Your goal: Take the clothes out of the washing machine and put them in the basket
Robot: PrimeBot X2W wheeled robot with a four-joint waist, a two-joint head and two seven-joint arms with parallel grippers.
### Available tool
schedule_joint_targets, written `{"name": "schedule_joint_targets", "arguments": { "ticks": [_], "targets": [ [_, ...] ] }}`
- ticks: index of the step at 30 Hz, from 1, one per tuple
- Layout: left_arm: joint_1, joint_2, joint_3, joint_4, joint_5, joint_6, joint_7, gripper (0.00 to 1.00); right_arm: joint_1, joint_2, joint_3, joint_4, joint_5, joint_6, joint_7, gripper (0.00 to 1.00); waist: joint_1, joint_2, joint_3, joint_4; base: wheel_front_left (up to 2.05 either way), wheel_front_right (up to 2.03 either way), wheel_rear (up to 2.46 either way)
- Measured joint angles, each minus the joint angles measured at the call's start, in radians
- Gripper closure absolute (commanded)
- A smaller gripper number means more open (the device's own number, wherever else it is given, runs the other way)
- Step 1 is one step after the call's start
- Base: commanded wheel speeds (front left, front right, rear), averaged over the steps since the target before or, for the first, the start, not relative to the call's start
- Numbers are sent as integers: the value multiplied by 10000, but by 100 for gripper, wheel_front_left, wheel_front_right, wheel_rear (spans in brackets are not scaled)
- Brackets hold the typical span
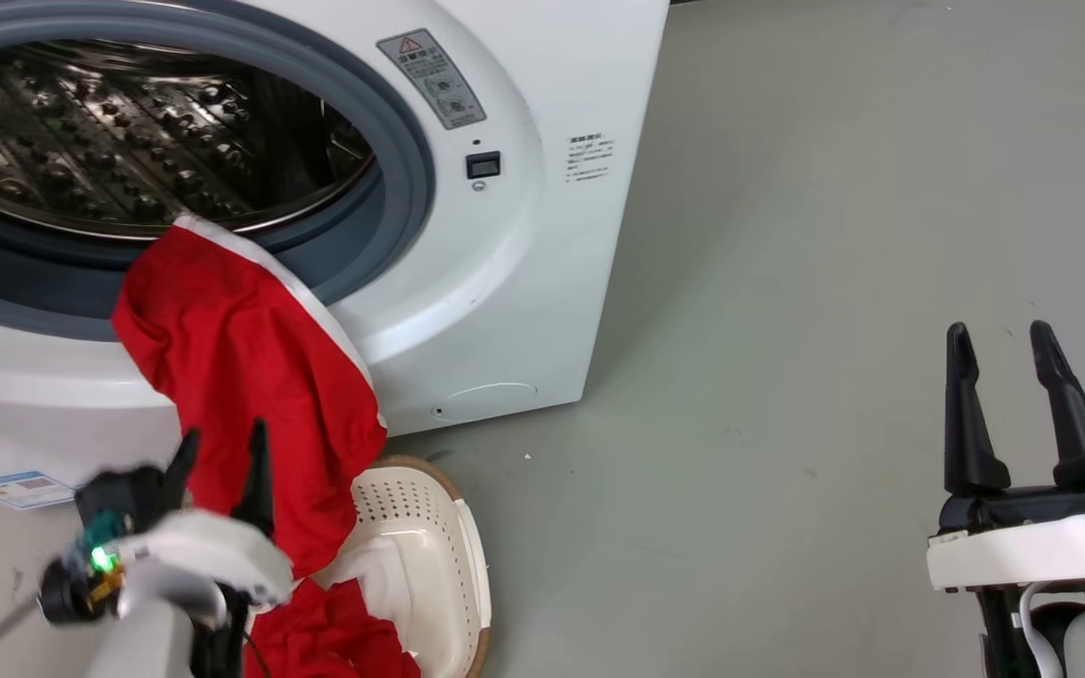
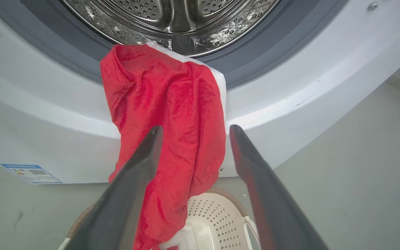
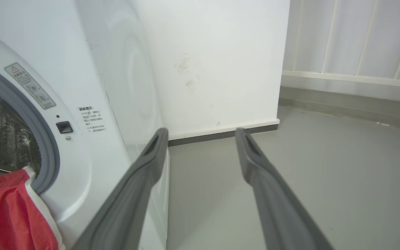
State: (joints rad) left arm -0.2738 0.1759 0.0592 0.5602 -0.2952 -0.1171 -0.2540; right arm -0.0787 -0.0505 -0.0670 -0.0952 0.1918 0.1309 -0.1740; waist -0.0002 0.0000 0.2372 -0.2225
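Red fabric with a white trim band, one of the clothes [image 1: 241, 358], hangs out of the washing machine [image 1: 505, 282]. Its top edge is caught on the grey rubber ring [image 1: 401, 160] at the lip of the steel drum [image 1: 128, 132]. Its lower end drapes down the white front into the basket [image 1: 429, 556], which sits on the floor just in front of the machine. More red cloth [image 1: 335, 631] lies bunched inside the basket.

The left gripper [image 1: 225, 431] is just in front of the hanging garment, jaws spread wide and gripping nothing; in the left wrist view the fabric shows between its two fingers. The right gripper [image 1: 999, 330] is well apart to the side, over bare floor, jaws likewise wide and empty.

The step in hand looks to be freeing this draped piece. It would go best if the left gripper closed on a thick fold near the middle, not the thin trim. Drawing outward and a little up should then slide the top edge off the ring rather than snag it. Letting go directly above the basket should keep the cloth from spilling over the brown rim. The drum appears empty as far as it shows, though its lower part is hidden.

Smooth grey floor [image 1: 787, 377] surrounds the machine. Beyond it, the right wrist view shows a plain white wall [image 3: 214, 62] with dark skirting and a pale slatted panel [image 3: 352, 38].
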Motion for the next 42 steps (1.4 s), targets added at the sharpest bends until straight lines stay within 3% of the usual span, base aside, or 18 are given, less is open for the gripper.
{"name": "schedule_joint_targets", "arguments": {
  "ticks": [9, 20, 28, 40, 41, 42],
  "targets": [
    [-1981, 1256, -648, 1910, -445, -121, 1661, 0, -28, 4, 182, 161, 301, 0, -219, 0, 0, 0, 447, -440, 0, 0, 0],
    [-3775, 2341, -890, 3795, -786, -136, 2746, 0, -382, 2, 483, 546, 754, 0, -669, 0, 1, 0, 1460, -1082, 0, 0, 0],
    [-4898, 2809, -951, 4847, -828, -134, 3091, 0, -682, 2, 633, 784, 922, 0, -823, 0, 3, 0, 2184, -1459, 0, 0, 0],
    [-5730, 3064, -1124, 5894, -830, -71, 3147, 0, -910, 2, 740, 892, 1101, 0, -869, 0, 3, 0, 2519, -1680, 0, 0, 0],
    [-5766, 3083, -1139, 5962, -830, -63, 3126, 56, -915, 2, 742, 886, 1103, 0, -880, 0, 3, 0, 2533, -1690, 0, 0, 0],
    [-5805, 3103, -1133, 6032, -840, -63, 3118, 96, -919, 2, 740, 882, 1120, 0, -886, 0, 3, 0, 2545, -1699, 0, 0, 0]
  ]
}}
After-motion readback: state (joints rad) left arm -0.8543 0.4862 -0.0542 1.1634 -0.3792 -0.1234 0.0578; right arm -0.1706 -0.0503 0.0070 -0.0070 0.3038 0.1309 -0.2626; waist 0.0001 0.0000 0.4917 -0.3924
